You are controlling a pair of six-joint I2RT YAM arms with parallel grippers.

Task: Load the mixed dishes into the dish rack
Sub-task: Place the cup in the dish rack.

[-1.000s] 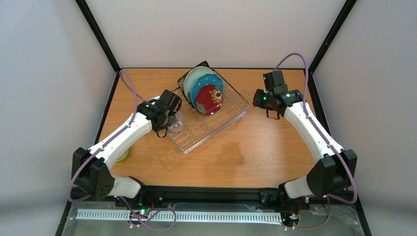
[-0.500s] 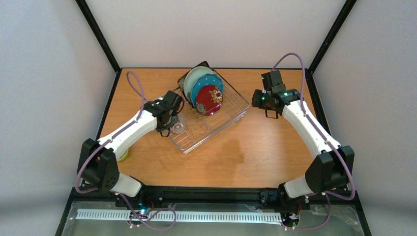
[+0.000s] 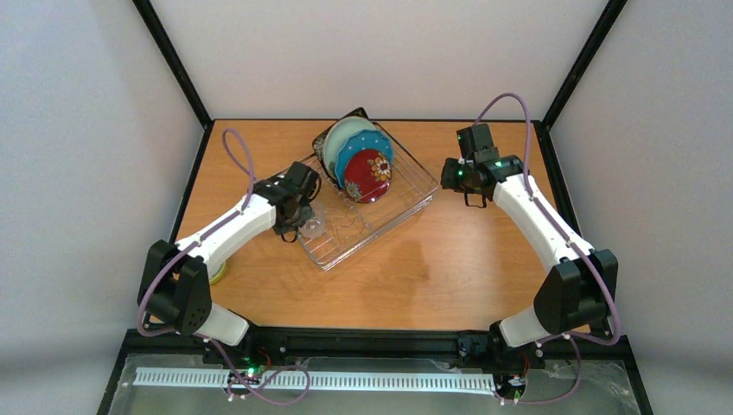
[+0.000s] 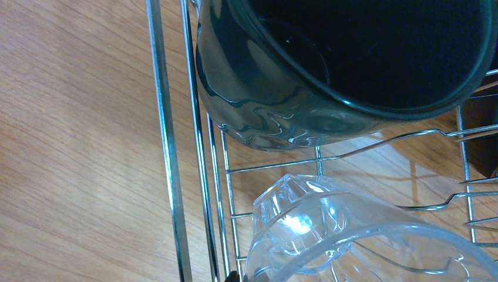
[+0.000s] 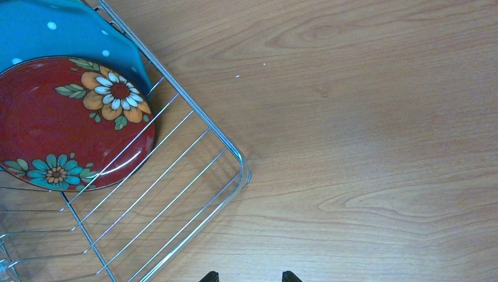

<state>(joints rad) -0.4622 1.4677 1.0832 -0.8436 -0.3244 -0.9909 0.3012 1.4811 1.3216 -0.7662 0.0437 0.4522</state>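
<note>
Top external view: the dish rack point(image 3: 406, 197) sits askew on the far half of the table point(image 3: 449, 259). Four plates stand on edge at its far end, one in front of another: a black square plate point(image 3: 323, 145) at the back, then a pale mint plate point(image 3: 349, 131), a blue dotted plate point(image 3: 356, 154), and a small red flowered plate point(image 3: 367, 175) nearest.

The left gripper point(image 3: 300, 225) is at the rack's left rim, closed almost completely, its jaws pinching the wall of a clear glass cup point(image 3: 312, 227). In the left wrist view the cup is tilted, base away from the camera and mouth toward it, low over the wires just inside the rim. Whether it touches them I cannot tell. A dark green mug point(image 4: 276, 111) sits in the rack just beyond the cup, its mouth turned toward the camera.

A yellow-green bowl point(image 3: 218, 274) peeks out from under the left arm on the table, well apart from the rack.

The right gripper point(image 3: 472, 199) hangs over bare wood near the rack's right corner, jaws parted wide and holding nothing.
</note>
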